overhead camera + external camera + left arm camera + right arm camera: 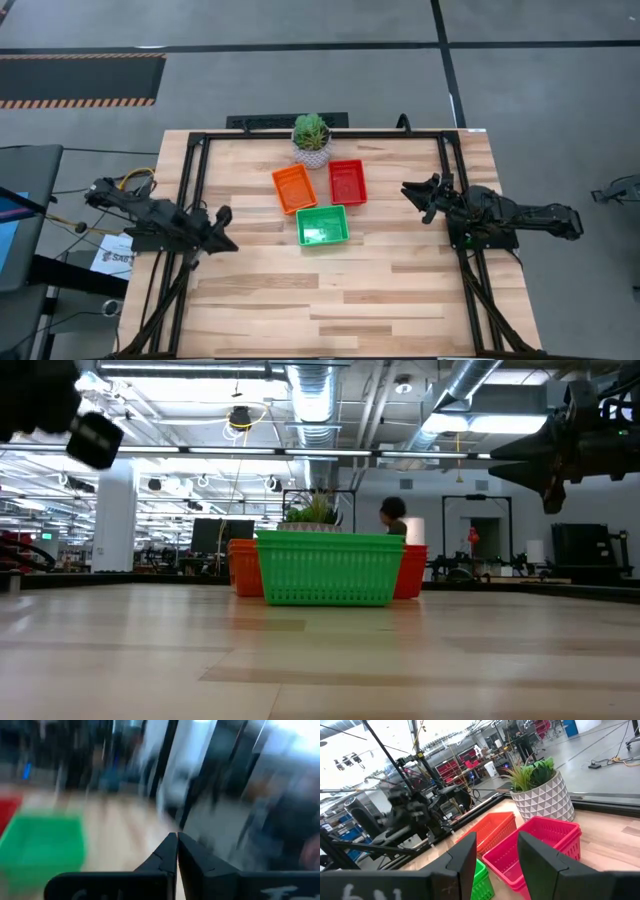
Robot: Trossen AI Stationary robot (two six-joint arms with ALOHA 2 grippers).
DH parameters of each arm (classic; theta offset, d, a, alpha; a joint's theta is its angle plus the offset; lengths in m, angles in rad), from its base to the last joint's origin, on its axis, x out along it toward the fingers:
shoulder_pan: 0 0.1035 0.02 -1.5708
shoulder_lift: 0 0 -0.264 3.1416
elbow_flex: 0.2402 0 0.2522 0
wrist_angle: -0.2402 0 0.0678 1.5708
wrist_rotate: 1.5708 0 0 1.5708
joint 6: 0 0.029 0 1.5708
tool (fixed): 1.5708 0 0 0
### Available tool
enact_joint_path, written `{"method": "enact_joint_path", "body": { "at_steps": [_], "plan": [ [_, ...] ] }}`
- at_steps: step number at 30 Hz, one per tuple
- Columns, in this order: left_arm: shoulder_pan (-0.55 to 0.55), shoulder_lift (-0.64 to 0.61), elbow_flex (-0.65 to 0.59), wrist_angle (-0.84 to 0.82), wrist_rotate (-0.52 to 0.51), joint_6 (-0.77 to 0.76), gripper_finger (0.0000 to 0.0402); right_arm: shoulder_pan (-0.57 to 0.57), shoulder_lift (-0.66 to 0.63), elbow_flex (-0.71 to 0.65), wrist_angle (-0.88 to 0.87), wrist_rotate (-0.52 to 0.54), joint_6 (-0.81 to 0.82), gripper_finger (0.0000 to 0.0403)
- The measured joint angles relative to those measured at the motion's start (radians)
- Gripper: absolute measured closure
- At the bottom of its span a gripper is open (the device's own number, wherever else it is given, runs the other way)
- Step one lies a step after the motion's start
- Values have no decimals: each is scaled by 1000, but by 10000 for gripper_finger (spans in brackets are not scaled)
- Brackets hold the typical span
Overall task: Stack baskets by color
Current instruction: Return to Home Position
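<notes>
Left arm: low along the 9 o'clock edge of the surface (380,290), forearm pointing in toward the middle and slightly down.
Left pincer (222,216): tips pressed together with nothing between them, well apart from the green baskets, at their 9 o'clock.
Orange baskets (294,188): nested pile just at 7 o'clock of the plant (311,140), tilted a bit.
Green baskets (322,225): pile at 6 o'clock of the other two, just beside both.
Red baskets (347,182): pile at 3 o'clock of the orange one, right next to it.
Right pincer (420,195): fingers spread a moderate way and holding nothing, near the red pile, at its 3 o'clock.
Right arm: stretched in from the 3 o'clock edge, about level, wrist aimed at the plant.
Step tip: sorting looks done to me, so you just need to park. Pull each arm straight back toward its own edge and lift before you fold, so you don't sweep across the piles.
Watch out: the right one is closer to the baskets, so I'd back it off gently.
</notes>
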Motion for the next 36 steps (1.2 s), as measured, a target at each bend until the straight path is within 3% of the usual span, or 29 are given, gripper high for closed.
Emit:
{"method": "enact_joint_path", "body": {
  "at_steps": [1, 3, 7, 14, 36],
  "plan": [
    [1, -9, -37, 124, -1, -17, 401, 0, 0, 0, 0, 0, 0, 240],
    [1, -1, -42, 206, -21, -35, 401, 0, 0, 0, -1, 0, 0, 240],
    [-1, -3, -44, 171, -20, 3, 401, 0, 0, 0, 0, 0, 0, 240],
    [0, 2, -45, 110, -215, -126, 401, 0, 0, 0, 0, 0, 0, 240],
    [0, 7, -46, 120, -224, -126, 401, 0, 0, 0, 0, 0, 0, 240]
  ]
}}
